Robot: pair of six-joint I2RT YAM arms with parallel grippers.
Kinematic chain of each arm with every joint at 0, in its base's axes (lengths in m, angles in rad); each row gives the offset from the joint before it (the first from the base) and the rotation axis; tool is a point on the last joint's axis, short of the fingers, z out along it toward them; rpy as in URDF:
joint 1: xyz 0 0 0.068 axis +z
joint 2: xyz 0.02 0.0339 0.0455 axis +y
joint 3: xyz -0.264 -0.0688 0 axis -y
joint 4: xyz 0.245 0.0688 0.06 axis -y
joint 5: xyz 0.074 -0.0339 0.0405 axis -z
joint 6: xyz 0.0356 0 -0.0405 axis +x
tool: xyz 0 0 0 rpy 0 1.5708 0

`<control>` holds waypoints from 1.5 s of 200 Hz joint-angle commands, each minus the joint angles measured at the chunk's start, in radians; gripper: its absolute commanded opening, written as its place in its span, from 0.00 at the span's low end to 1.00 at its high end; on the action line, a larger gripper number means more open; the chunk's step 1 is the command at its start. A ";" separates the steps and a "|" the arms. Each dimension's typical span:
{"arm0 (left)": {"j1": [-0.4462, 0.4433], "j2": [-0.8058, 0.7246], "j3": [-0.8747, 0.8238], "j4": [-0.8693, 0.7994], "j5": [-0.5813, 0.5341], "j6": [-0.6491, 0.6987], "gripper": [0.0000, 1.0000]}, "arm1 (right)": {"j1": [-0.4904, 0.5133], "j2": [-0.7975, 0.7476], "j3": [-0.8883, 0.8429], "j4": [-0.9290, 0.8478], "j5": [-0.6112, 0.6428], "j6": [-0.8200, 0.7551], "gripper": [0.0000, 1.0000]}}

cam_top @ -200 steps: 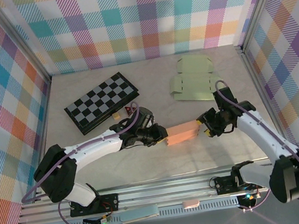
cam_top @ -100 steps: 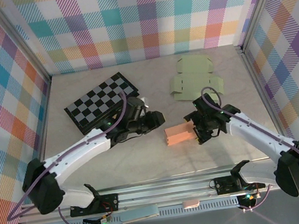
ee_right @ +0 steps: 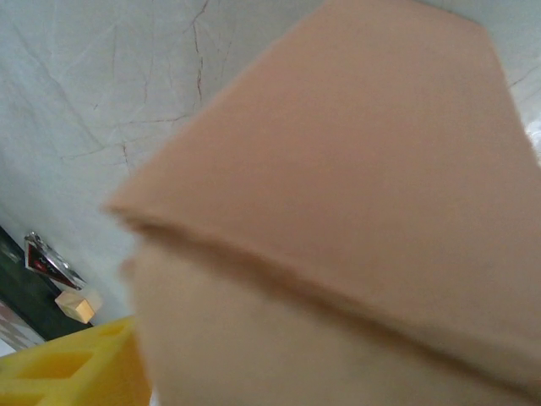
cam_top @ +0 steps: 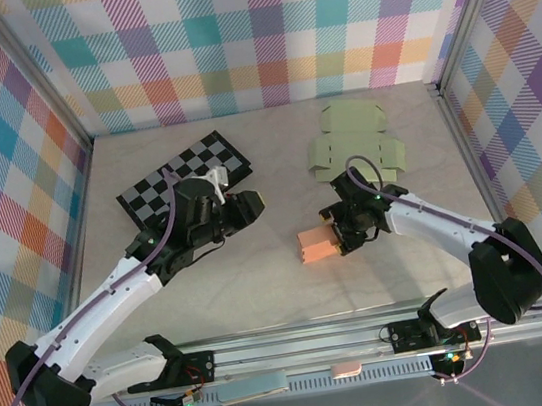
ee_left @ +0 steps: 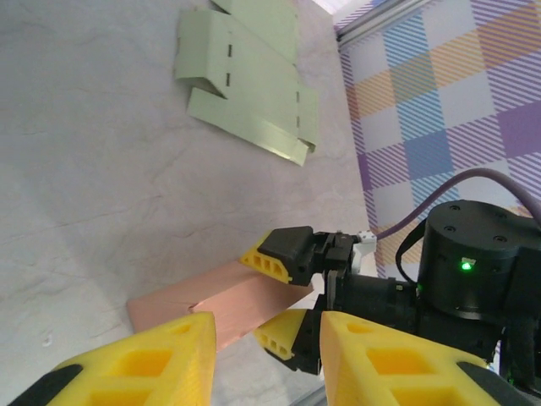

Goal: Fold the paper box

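While the left gripper (cam_top: 254,203) hovers over the marbled table (cam_top: 284,297) just right of the chessboard (cam_top: 185,183), its yellow fingers (ee_left: 144,364) stand a moderate way apart with nothing between them. Right of it, near the table's middle, lies the salmon paper box (cam_top: 315,248). The right gripper (cam_top: 340,235) straddles the box's right end, one finger on each side; whether they press the card I cannot tell. A flat pale-green box blank (cam_top: 352,144) lies farther back, apart.
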 commanded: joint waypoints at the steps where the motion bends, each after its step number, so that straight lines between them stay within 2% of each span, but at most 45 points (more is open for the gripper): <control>1: 0.024 -0.043 -0.034 -0.034 0.004 0.021 0.37 | 0.012 0.028 0.016 0.067 -0.022 -0.019 0.66; 28: 0.042 -0.077 -0.057 -0.056 0.012 0.024 0.36 | 0.014 0.035 -0.022 0.171 -0.011 -0.042 0.61; 65: 0.068 -0.122 -0.083 -0.082 0.011 0.034 0.36 | 0.001 0.081 -0.068 0.491 0.008 -0.145 0.54; 87: 0.093 -0.150 -0.093 -0.101 0.014 0.037 0.36 | -0.020 0.167 -0.074 0.774 -0.037 -0.221 0.50; 109: 0.107 -0.181 -0.100 -0.129 0.012 0.040 0.36 | -0.049 0.278 -0.031 0.982 -0.106 -0.290 0.49; 166: 0.117 -0.244 -0.105 -0.192 -0.017 0.035 0.36 | -0.107 0.564 0.141 1.261 -0.197 -0.311 0.49; 206: 0.118 -0.269 -0.103 -0.216 -0.029 0.024 0.36 | -0.122 0.660 0.220 1.252 -0.190 -0.299 0.51; 234: 0.118 -0.274 -0.104 -0.219 -0.035 0.018 0.36 | -0.123 0.683 0.224 1.210 -0.192 -0.274 0.57; 262: 0.119 -0.264 -0.106 -0.203 -0.033 0.013 0.36 | -0.121 0.683 0.240 1.076 -0.219 -0.248 0.63; 300: 0.118 -0.216 -0.106 -0.160 -0.010 0.010 0.36 | -0.121 0.614 0.306 0.755 -0.266 -0.249 0.68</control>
